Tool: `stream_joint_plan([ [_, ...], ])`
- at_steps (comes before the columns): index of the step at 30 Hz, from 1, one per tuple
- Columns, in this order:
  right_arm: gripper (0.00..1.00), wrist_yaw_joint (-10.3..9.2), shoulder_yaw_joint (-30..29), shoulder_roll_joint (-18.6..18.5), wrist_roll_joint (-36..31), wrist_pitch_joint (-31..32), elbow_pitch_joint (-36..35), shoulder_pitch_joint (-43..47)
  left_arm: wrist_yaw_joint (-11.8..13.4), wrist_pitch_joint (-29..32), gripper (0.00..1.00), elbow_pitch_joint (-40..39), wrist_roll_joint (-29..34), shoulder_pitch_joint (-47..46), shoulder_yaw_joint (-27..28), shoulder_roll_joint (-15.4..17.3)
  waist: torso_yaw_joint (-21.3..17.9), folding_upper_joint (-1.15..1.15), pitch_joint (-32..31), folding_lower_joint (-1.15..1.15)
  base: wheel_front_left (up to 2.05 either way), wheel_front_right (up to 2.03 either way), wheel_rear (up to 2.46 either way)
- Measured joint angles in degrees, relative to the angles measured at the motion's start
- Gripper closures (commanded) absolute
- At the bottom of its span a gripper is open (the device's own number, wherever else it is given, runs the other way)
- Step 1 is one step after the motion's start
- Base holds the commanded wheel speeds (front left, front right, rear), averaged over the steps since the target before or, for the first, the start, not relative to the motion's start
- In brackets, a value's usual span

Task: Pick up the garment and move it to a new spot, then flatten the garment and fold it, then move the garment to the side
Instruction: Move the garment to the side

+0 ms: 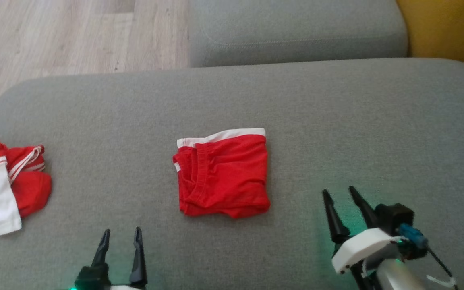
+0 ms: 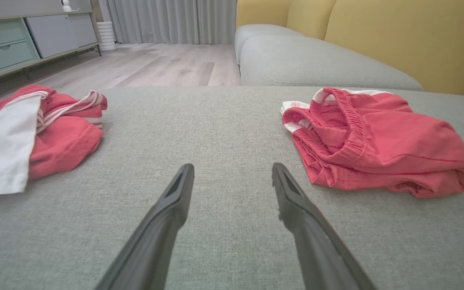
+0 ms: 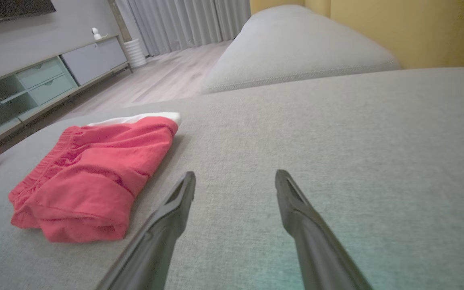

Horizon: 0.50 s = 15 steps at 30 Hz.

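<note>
A red garment with a white band along its far edge lies folded into a compact square in the middle of the grey sofa cushion. It shows to the right in the left wrist view and to the left in the right wrist view. My left gripper stands open near the cushion's front edge, left of and nearer than the garment, with nothing between its fingers. Right of the garment my right gripper is open too and empty, hovering over bare cushion.
A second red and white piece of clothing lies crumpled at the cushion's left edge. Another grey cushion sits behind, with a yellow backrest at the right. Wooden floor lies beyond the left side.
</note>
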Motion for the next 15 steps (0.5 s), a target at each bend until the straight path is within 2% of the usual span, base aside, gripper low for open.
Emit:
stream_joint_plan([
  [7, 0.00, 0.00, 5.1, 0.0, 1.6, 0.0, 3.7, -4.7, 0.0, 0.0, 0.00, 0.1, -0.3, -2.7, -3.9, 0.0, 2.1, 0.00, 2.4, 0.00, 0.00, 0.00, 0.00],
  [15, 0.00, 0.00, 8.5, -0.1, 5.5, 0.0, 14.0, -17.6, -0.5, 0.0, 0.00, 1.8, -1.5, -5.2, -9.1, 0.0, 8.4, 0.00, 5.8, 0.02, 0.00, 0.00, 0.00],
])
